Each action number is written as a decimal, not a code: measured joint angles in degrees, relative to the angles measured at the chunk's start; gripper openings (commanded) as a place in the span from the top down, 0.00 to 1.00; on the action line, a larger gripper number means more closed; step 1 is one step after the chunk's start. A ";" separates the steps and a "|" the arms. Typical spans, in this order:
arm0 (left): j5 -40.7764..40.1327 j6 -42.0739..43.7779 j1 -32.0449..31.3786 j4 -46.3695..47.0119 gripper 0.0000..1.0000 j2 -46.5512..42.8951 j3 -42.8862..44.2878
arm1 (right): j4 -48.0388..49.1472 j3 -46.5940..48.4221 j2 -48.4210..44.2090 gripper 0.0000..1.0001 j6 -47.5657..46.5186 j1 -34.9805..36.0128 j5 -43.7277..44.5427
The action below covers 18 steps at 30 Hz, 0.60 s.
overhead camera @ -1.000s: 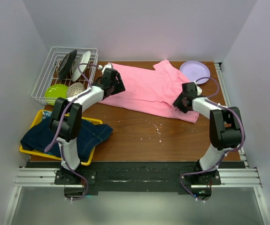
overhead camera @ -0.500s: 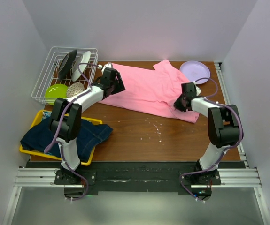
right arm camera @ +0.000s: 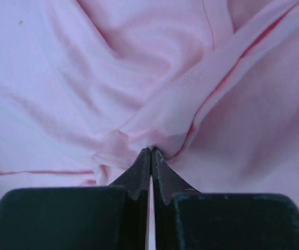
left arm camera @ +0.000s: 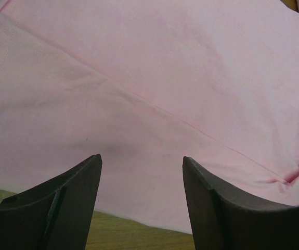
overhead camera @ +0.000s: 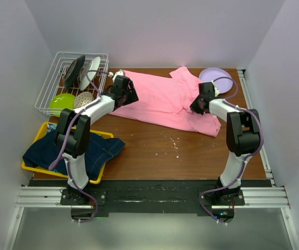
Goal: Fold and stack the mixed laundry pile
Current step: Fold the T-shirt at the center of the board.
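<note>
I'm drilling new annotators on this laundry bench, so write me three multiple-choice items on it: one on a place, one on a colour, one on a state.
1. Where does the dark blue denim jacket lie? A. on the floor B. in the shallow yellow plastic tray C. on a hanger
2. What colour is the round plate at the far right? A. red B. black C. lilac
3. How is the right claw? A. shut on a pinch of the large pink T-shirt B. wide open over bare wood C. out of view
Answers: B, denim fills the tray at near left; C, it shows pale purple; A, the wrist view shows its tips together with fabric bunched at them.
</note>
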 measured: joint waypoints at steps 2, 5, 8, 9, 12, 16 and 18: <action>0.13 0.02 0.00 -0.17 0.32 -0.02 0.00 | -0.68 2.19 1.88 1.00 -0.33 0.11 0.07; 0.22 0.02 0.00 -0.33 0.32 0.00 0.00 | -1.81 5.38 4.66 1.00 -0.94 0.37 0.20; 0.39 0.04 0.00 -0.66 0.32 0.00 0.00 | -2.45 8.24 7.08 0.95 -1.57 0.70 0.22; 0.39 0.04 0.00 -0.76 0.32 -0.02 0.00 | -2.60 8.90 7.67 0.93 -1.79 0.74 0.22; 0.44 0.07 0.00 -0.90 0.32 0.00 0.00 | -3.15 10.03 8.35 0.84 -2.34 0.79 0.24; 0.66 0.07 -0.09 -0.92 0.32 0.00 0.00 | -3.58 11.45 8.61 0.74 -2.97 0.85 0.26; 0.87 0.07 -0.09 -0.92 0.32 0.00 0.00 | -3.54 12.13 8.61 0.71 -3.26 0.85 0.26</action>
